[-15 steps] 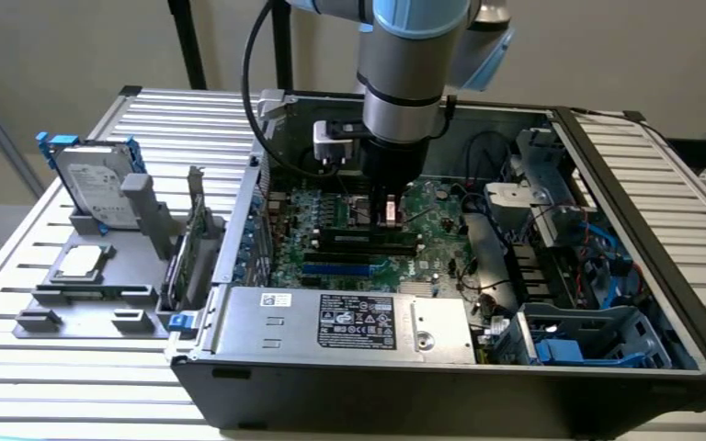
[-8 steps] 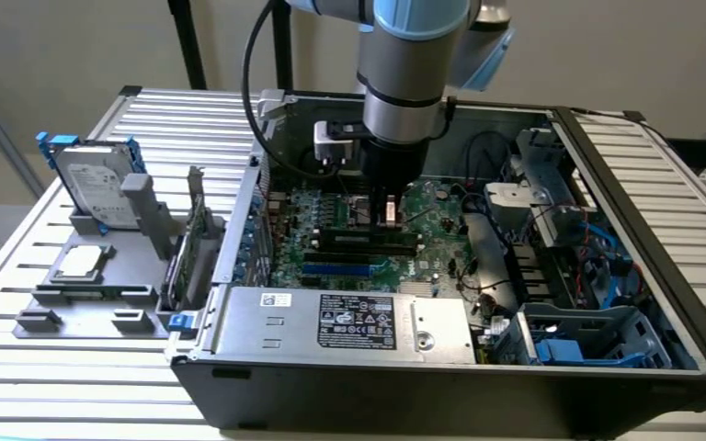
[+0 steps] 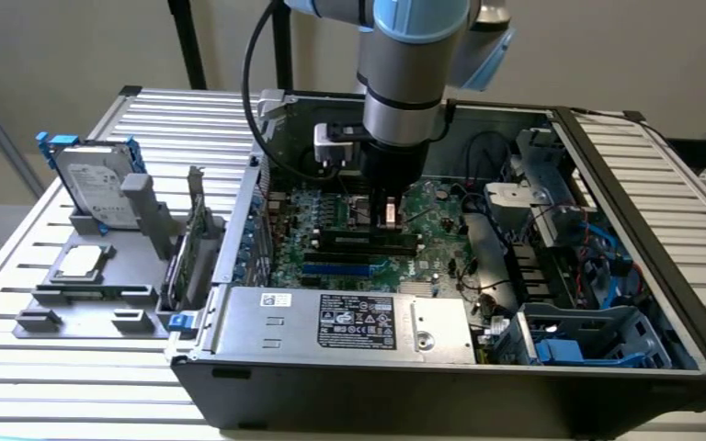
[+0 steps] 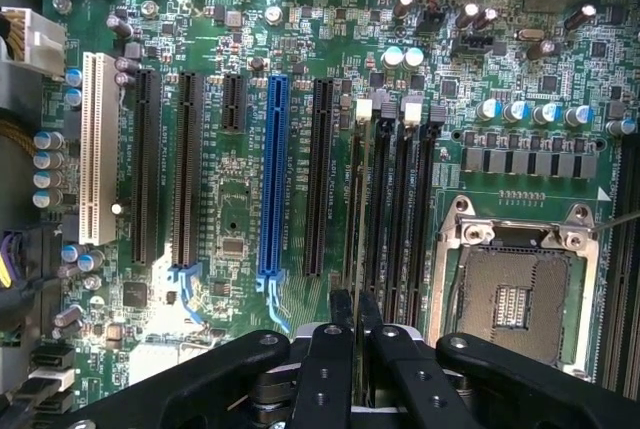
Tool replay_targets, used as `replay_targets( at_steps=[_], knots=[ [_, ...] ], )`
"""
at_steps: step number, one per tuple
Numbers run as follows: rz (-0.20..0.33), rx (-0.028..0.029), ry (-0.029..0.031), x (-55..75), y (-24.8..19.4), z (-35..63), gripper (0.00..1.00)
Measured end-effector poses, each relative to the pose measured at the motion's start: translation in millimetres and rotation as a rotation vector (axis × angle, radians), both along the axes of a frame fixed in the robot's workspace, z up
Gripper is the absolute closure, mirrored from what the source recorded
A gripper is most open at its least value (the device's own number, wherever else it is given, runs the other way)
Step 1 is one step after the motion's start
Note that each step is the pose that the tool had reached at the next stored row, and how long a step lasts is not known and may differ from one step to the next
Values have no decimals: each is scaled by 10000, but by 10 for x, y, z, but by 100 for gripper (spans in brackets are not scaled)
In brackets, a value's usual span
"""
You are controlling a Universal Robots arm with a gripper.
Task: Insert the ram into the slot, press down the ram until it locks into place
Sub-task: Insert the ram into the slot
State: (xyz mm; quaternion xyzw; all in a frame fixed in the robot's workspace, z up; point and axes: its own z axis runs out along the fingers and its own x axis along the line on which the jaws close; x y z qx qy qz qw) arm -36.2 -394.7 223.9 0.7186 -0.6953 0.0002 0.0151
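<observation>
Pinching the ram point(image 4: 352, 239) edge-on in the gripper point(image 4: 353, 314), hovering directly above the slot point(image 4: 362, 174), long axes running parallel.

Robotics laboratory test bench. A slatted aluminium table point(image 3: 71, 367) carries an open desktop computer case point(image 3: 451, 395), its motherboard point(image 4: 235, 199) exposed, and, near the table's edge at the exterior view's left, a grey fixture point(image 3: 84, 308) holding a hard drive point(image 3: 96, 188). 1 industrial robot arm point(image 3: 408, 83) hangs over the case; a bare pale wall point(image 3: 71, 46) stands behind.
</observation>
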Motion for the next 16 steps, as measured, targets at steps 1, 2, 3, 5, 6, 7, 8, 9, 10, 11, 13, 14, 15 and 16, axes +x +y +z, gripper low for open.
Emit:
replay_targets(
  at_steps=[1, 2, 3, 5, 6, 7, 8, 9, 10, 11, 13, 14, 15, 16],
  knots=[
    [0, 0, 0, 0, 0, -2, 87],
    [0, 0, 0, 0, 0, -6, 87],
    [0, -1, 0, 0, 0, -7, 87],
    [0, -3, 1, 0, 0, -7, 87],
    [0, -2, 1, 0, 0, -7, 87],
    [0, -1, 0, 0, 0, -7, 87],
    [0, -1, 1, 0, 0, -8, 87],
    [0, -1, 0, 0, 0, -8, 87],
    [0, -1, 0, 0, 0, -8, 87],
    [0, 0, 0, 0, 0, -8, 87],
    [1, -1, 0, 0, 0, -8, 85],
    [0, -1, 0, 0, 0, -8, 85],
    [0, -1, 0, 0, 0, -8, 79],
    [0, 0, 0, 0, 0, -8, 79]
  ],
)
